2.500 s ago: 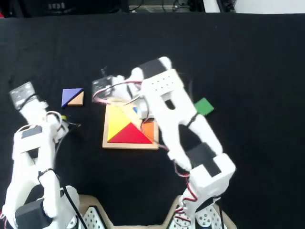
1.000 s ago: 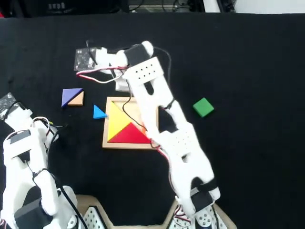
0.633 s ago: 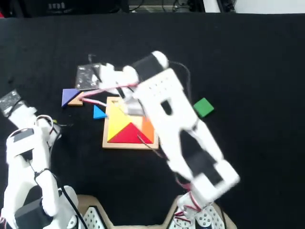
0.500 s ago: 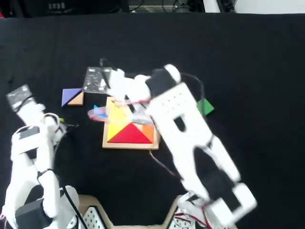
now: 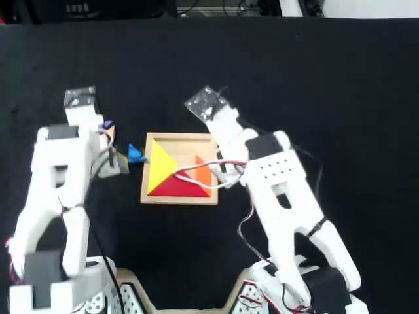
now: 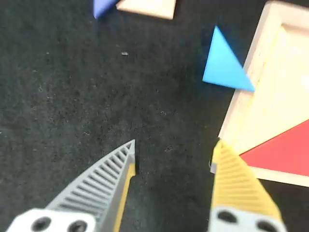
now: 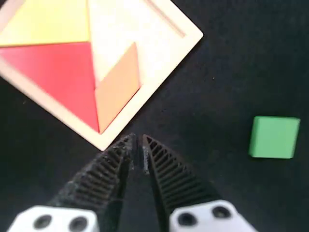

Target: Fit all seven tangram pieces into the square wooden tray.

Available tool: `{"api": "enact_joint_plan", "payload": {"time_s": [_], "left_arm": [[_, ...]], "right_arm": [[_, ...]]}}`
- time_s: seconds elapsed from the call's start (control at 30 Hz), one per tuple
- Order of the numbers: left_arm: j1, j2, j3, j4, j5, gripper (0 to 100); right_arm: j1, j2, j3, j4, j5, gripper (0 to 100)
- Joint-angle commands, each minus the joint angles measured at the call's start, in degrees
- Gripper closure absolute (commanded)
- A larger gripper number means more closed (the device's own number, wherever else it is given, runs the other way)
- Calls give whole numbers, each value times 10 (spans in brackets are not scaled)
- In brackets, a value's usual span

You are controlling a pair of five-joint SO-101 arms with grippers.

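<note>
The square wooden tray (image 5: 145,178) holds a yellow triangle (image 5: 160,167), a red triangle (image 5: 180,187) and an orange parallelogram (image 5: 204,175). A small blue triangle (image 5: 135,154) leans with one corner on the tray's left rim. My left gripper (image 6: 174,147) is open a little short of the blue triangle (image 6: 224,67), beside the tray rim (image 6: 246,92). My right gripper (image 7: 137,140) is shut on nothing, over the cloth at a corner of the tray (image 7: 178,29). A green square (image 7: 273,137) lies off to its side.
A purple triangle (image 6: 104,6) and a tan piece (image 6: 147,6) lie together beyond the blue triangle, partly covered by the left arm (image 5: 65,163) in the high view. Black cloth covers the table, with open room behind and to the right.
The right arm has drawn back from over the tray to its right side. The blue triangle now leans on the tray's rim. The left arm has swung in toward it.
</note>
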Motion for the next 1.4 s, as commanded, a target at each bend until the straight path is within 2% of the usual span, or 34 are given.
{"api": "enact_joint_plan", "payload": {"time_s": [0.0, 0.13, 0.3, 0.4, 0.53, 0.67, 0.9, 1.13, 1.37], "left_arm": [[0, 67, -106, 24, 63, 740], [29, 152, -147, 9, 86, 738], [73, 186, -203, 12, 33, 740], [36, 185, -239, 13, 31, 764], [-41, 190, -267, 10, 33, 898], [-34, 206, -240, 9, 29, 973], [2, 317, -249, -23, 29, 970], [23, 401, -330, 25, 29, 970], [55, 411, -378, 29, 33, 970]], "right_arm": [[11, -46, 64, -96, -32, 987], [11, -65, 130, -161, -34, 987], [11, -73, 162, -208, -34, 987], [11, -72, 189, -251, -34, 987], [12, -72, 198, -271, -31, 987], [12, -72, 198, -272, -31, 987], [14, -72, 201, -273, -33, 987], [14, -72, 202, -273, -33, 987], [14, -72, 202, -273, -33, 987]]}}
